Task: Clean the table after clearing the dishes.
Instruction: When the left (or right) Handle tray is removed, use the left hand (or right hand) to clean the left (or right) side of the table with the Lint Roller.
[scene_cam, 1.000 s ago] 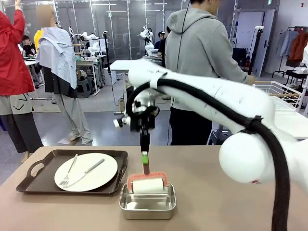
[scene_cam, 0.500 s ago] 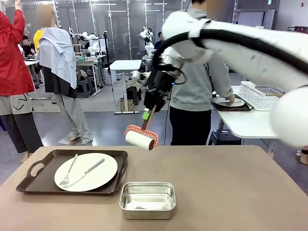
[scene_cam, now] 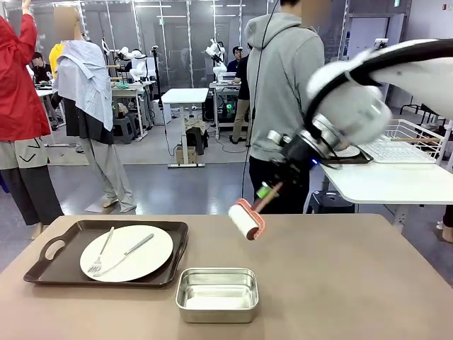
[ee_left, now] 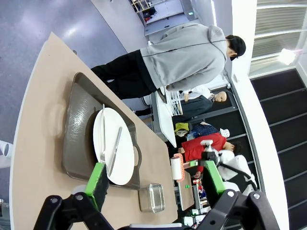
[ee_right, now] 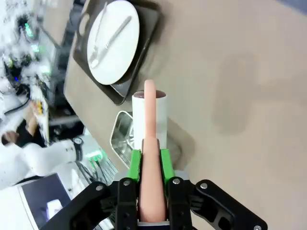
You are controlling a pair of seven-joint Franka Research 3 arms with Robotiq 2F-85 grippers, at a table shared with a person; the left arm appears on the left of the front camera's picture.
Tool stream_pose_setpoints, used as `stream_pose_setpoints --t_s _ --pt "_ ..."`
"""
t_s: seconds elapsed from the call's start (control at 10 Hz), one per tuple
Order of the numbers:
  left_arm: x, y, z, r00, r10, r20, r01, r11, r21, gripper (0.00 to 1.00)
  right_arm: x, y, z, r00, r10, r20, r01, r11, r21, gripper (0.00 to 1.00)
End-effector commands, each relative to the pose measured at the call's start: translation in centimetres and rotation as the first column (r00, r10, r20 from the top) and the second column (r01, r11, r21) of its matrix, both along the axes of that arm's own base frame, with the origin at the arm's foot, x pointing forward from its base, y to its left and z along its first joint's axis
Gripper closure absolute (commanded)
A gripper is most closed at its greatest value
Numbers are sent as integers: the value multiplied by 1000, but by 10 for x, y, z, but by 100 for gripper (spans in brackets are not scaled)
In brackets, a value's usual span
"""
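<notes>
The brown table (scene_cam: 340, 283) holds a dark tray (scene_cam: 60, 255) at the left. On the tray sits a white plate (scene_cam: 131, 256) with a fork and knife. My right gripper (scene_cam: 273, 187) is shut on the pink handle of a white lint roller (scene_cam: 244, 219), which hangs tilted just above the table's far middle. In the right wrist view the roller (ee_right: 149, 112) points away from my right gripper (ee_right: 149, 165), over the table (ee_right: 240, 96). My left gripper (ee_left: 156, 179) is open and holds nothing, off to the side.
A small steel pan (scene_cam: 216, 294) stands at the near middle of the table, right of the tray. A person in a grey hoodie (scene_cam: 283, 78) stands at the far edge, turned toward a white side table (scene_cam: 382, 183) with a wire rack (scene_cam: 414, 145).
My right arm has lifted the roller out of the steel pan, swung it up and to the right, then brought it down toward the table's far middle.
</notes>
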State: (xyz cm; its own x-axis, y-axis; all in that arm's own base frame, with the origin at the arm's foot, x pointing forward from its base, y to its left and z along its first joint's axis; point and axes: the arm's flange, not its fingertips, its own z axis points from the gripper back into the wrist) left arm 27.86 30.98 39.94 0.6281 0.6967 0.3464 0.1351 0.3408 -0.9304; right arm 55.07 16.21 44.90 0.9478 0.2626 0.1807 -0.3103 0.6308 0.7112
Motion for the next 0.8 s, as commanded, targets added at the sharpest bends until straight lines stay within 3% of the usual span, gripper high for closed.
stream_pose_setpoints --t_s 0.0,0.1,0.2,0.3,0.7 --pt "-3 2 0 1000 -2 13 3 1000 -10 0 -122 -77 -68 989 -146 -12 146 979 143 95" --pt "-3 2 0 1000 -2 13 3 1000 -10 0 -123 -98 -83 978 -200 -62 208 966 152 95" --pt "-3 2 0 1000 -2 13 3 1000 -10 0 -121 -102 -92 981 -189 -40 193 962 191 95" --pt "-3 2 0 1000 -2 13 3 1000 -10 0 -73 -83 -60 985 -158 -68 165 979 117 95" --pt "-3 2 0 1000 -2 13 3 1000 -10 0 -73 -83 -60 985 -158 -68 165 979 117 95"
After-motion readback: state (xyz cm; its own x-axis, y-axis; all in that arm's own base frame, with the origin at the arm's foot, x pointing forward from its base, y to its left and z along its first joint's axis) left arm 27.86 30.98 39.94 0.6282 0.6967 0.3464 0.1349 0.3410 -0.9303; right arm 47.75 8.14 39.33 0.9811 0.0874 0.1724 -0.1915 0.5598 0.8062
